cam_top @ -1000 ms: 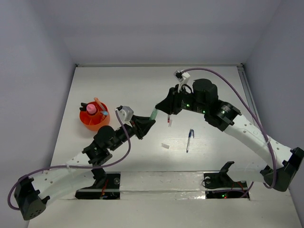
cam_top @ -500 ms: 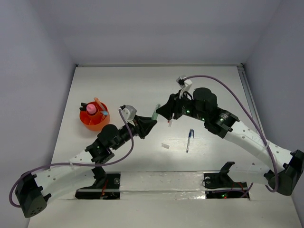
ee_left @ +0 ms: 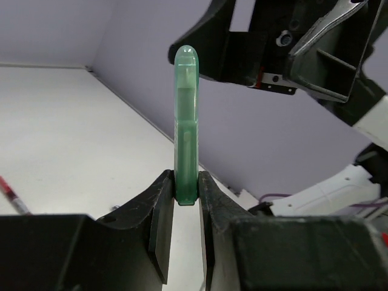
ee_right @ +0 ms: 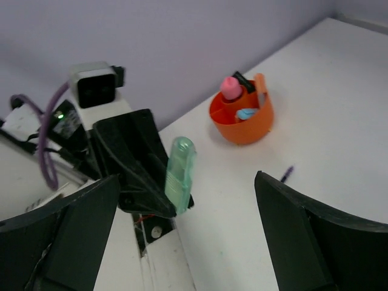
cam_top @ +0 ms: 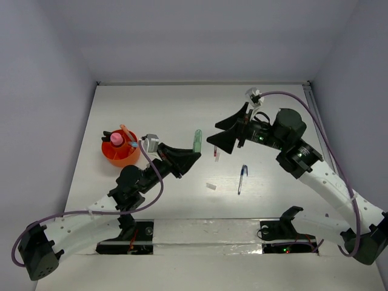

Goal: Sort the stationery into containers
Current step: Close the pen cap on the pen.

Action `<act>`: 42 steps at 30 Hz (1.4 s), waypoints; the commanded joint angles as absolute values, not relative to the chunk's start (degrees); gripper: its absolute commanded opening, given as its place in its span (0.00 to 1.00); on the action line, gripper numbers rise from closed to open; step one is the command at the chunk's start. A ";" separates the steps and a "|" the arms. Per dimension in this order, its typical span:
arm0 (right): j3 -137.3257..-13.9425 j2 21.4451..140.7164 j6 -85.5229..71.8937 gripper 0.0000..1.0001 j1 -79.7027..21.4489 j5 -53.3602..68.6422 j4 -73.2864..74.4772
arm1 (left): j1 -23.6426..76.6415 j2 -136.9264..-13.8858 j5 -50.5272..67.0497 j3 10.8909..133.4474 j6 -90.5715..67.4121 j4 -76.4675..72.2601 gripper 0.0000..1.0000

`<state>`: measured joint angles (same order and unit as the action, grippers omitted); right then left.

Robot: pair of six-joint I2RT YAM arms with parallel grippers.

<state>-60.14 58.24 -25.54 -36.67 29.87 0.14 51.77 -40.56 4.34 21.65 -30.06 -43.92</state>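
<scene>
A translucent green cap (cam_top: 196,139) (ee_left: 186,121) (ee_right: 180,173) stands up between the jaws of my left gripper (cam_top: 193,155) (ee_left: 187,188), which is shut on its lower end above the table's middle. My right gripper (cam_top: 225,133) (ee_right: 187,182) is open just right of the cap, its fingers wide on either side and clear of it. The orange-red pot (cam_top: 109,159) (ee_right: 242,130) sits at the left with a pink-capped tube (cam_top: 116,139) (ee_right: 230,88) and other pieces in it. On the table lie a red pen (cam_top: 216,155), a blue pen (cam_top: 242,179) and a small white bit (cam_top: 210,186).
White walls close the table at the back and both sides. Purple cables loop over both arms. The arm bases and a slotted rail (cam_top: 206,233) run along the near edge.
My right gripper has opened, let go of the green cap and pulled back to the right. The left gripper has stayed shut and now holds the cap alone.
</scene>
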 commanded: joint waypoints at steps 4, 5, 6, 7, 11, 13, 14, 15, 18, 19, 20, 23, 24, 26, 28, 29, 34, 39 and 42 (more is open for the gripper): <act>-63.19 63.98 -30.22 0.89 -36.56 44.38 -13.26 | 51.94 -40.34 10.72 21.18 -37.70 -54.05 0.00; -63.28 64.77 -30.84 0.84 -36.56 44.73 -14.58 | 51.94 -40.17 10.81 21.36 -37.71 -54.23 0.00; -63.28 65.04 -31.02 0.80 -36.56 44.65 -14.76 | 51.94 -40.08 10.72 21.36 -37.62 -54.40 0.00; -63.19 65.30 -31.55 0.72 -36.56 44.65 -15.46 | 51.94 -40.08 10.72 21.36 -37.62 -54.49 0.00; -61.53 66.44 -33.57 0.61 -36.56 46.31 -19.68 | 51.94 -41.66 11.16 21.71 -37.97 -56.15 0.00; -60.91 67.06 -34.19 0.61 -36.56 46.76 -21.88 | 51.94 -42.97 11.60 21.36 -38.58 -57.47 0.00; -60.73 67.15 -34.80 0.61 -36.56 47.02 -22.49 | 51.94 -43.33 11.78 21.36 -38.93 -58.09 0.00; -60.47 67.41 -35.07 0.61 -36.56 47.20 -23.37 | 51.94 -44.03 11.95 21.36 -39.02 -58.36 0.00; -60.29 67.94 -35.77 0.55 -36.56 47.37 -24.08 | 51.94 -44.47 11.69 21.53 -39.02 -58.80 0.00; -60.29 68.29 -35.86 0.49 -36.56 47.46 -24.17 | 51.94 -44.65 11.69 21.62 -39.02 -59.06 0.00; -60.21 68.47 -35.95 0.48 -36.56 47.55 -24.00 | 51.94 -44.65 11.60 21.71 -38.94 -59.15 0.00; -59.59 68.47 -36.12 0.46 -36.56 47.46 -23.99 | 51.94 -44.56 11.25 22.06 -38.58 -59.76 0.00; -59.24 68.47 -36.12 0.46 -36.56 47.29 -24.08 | 51.94 -44.82 11.16 22.15 -38.58 -60.03 0.00; -58.71 68.64 -36.12 0.36 -36.56 47.37 -24.26 | 51.94 -45.09 11.34 22.76 -38.32 -60.38 0.00; -58.27 68.47 -36.47 0.24 -36.56 47.11 -24.78 | 51.94 -45.88 11.69 23.20 -38.15 -60.47 0.00; -57.75 68.47 -36.91 0.22 -37.08 47.20 -25.31 | 51.94 -46.05 11.86 23.38 -38.14 -60.47 0.00; -55.46 68.38 -38.05 0.03 -37.62 46.58 -28.21 | 51.94 -46.67 12.13 24.17 -38.32 -60.91 0.00; -52.04 68.20 -38.59 0.00 -39.37 46.14 -31.46 | 51.94 -45.97 11.60 26.01 -37.88 -61.26 0.00; -47.92 67.50 -38.41 0.00 -40.60 45.44 -33.48 | 51.94 -44.83 10.99 27.94 -37.09 -60.74 0.00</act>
<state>-52.12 67.92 -39.59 -37.71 45.43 -30.74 51.70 -46.87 11.40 21.58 -37.93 -53.69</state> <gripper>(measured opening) 0.233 0.155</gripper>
